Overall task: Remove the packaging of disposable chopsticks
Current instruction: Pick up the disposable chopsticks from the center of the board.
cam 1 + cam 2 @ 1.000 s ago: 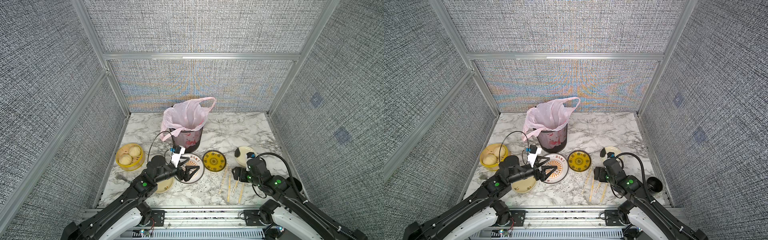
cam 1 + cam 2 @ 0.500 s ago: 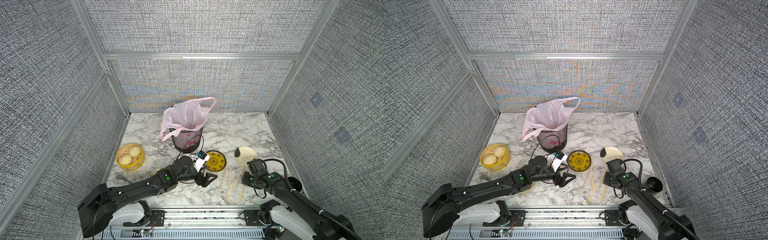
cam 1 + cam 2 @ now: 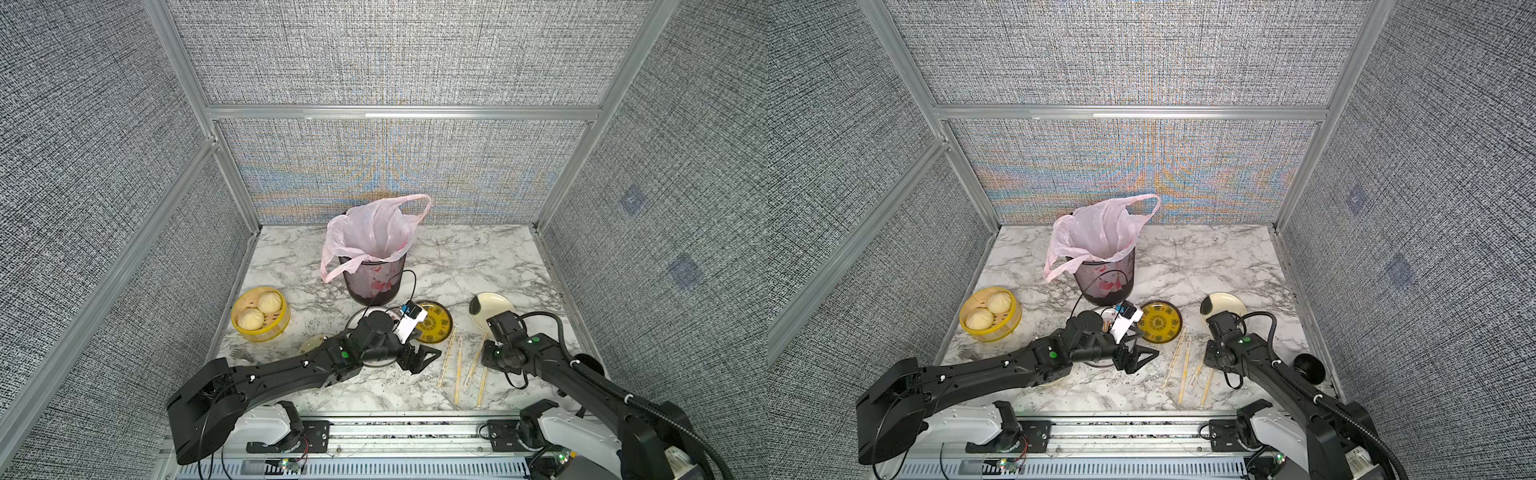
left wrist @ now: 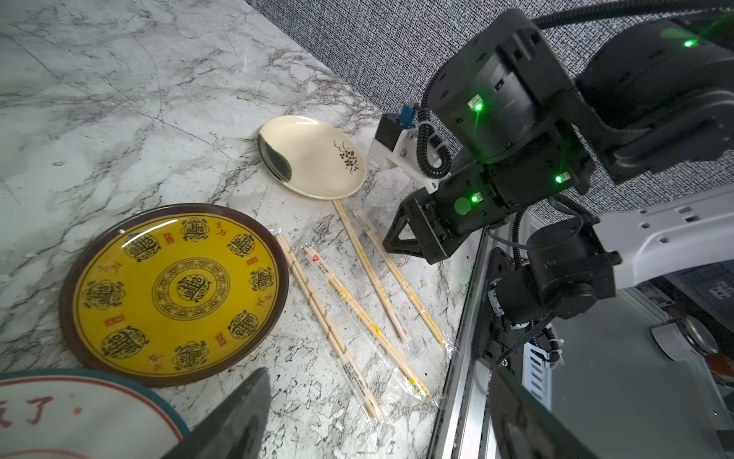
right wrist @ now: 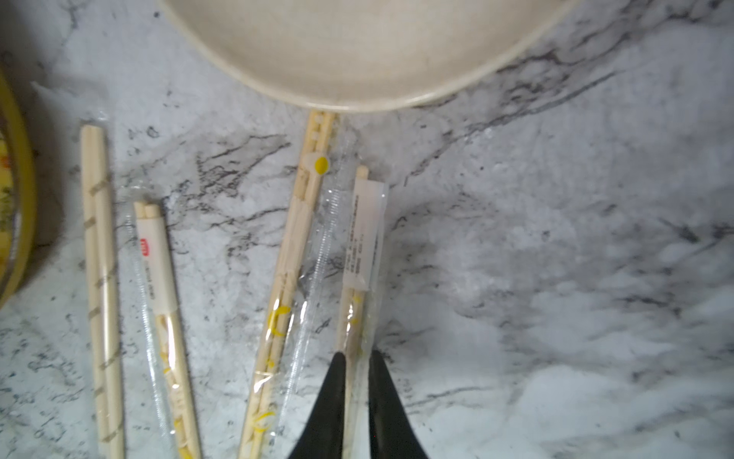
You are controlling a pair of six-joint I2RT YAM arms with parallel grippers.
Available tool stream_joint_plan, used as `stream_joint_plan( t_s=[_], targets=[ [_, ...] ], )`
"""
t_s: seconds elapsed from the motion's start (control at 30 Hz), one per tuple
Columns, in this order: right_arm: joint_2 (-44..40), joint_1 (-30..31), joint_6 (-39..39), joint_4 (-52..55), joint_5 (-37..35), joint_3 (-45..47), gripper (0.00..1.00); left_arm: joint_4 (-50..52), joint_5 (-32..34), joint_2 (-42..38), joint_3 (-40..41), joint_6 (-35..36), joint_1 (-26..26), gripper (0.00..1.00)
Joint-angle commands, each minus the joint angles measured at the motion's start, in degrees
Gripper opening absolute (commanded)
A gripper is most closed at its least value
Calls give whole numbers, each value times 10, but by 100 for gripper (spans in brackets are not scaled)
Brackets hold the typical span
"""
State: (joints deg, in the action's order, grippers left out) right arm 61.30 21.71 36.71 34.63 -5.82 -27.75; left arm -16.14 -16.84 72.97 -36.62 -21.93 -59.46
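Note:
Several pairs of disposable chopsticks [image 3: 459,365] [image 3: 1185,370] lie side by side near the table's front edge, each in its clear packaging [image 4: 357,381]. My right gripper [image 5: 355,355] [image 3: 484,365] is down on the table and part open around the rightmost pair [image 5: 359,278] in its sleeve [image 5: 377,222], below the cream plate. In the left wrist view that pair [image 4: 409,290] runs out from under the right gripper [image 4: 387,242]. My left gripper [image 3: 424,361] [image 3: 1142,360] [image 4: 379,375] hovers open just left of the pairs, holding nothing.
A yellow patterned plate [image 3: 434,328] and a cream plate [image 3: 492,309] sit just behind the chopsticks. A red-rimmed white plate [image 4: 79,413] lies under my left arm. Farther back stand a mesh bin with a pink bag [image 3: 374,266] and a yellow steamer of buns [image 3: 259,316].
My left arm swung right from over the white plate toward the chopsticks, still open. My right gripper dropped onto the rightmost pair and nearly closed around it.

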Motion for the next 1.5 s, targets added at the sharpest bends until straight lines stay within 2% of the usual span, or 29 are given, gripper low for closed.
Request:
stream_joint_plan(
  t_s=[0.0,0.2,0.27,0.33,0.47,0.67,0.77,1.27,1.37,1.47],
  targets=[
    [10,0,0,14,-7,-5,16,-13,3,3,-1,1,-1,86],
    [12,0,1,4,-3,-2,16,-16,8,9,-1,-1,-1,86],
    [13,-3,2,3,-2,-1,24,-17,12,12,-2,-2,-1,86],
    [18,-6,4,5,-2,-1,28,-17,13,16,-4,-3,-1,86],
    [30,-10,0,2,5,-4,28,-20,13,22,-6,-6,-1,86],
    [27,-11,-7,-7,11,-1,15,-21,17,27,-7,-6,-2,86],
    [13,-11,-8,-10,9,2,0,-20,18,29,-8,-5,-2,86],
    [-118,-5,-40,-14,14,21,0,-13,41,61,-32,-1,-2,86],
    [-121,-7,-38,-27,10,34,0,-11,39,70,-40,-2,-2,86],
    [-107,-7,-12,6,-1,25,0,-15,32,79,-43,-6,-2,86]
  ],
)
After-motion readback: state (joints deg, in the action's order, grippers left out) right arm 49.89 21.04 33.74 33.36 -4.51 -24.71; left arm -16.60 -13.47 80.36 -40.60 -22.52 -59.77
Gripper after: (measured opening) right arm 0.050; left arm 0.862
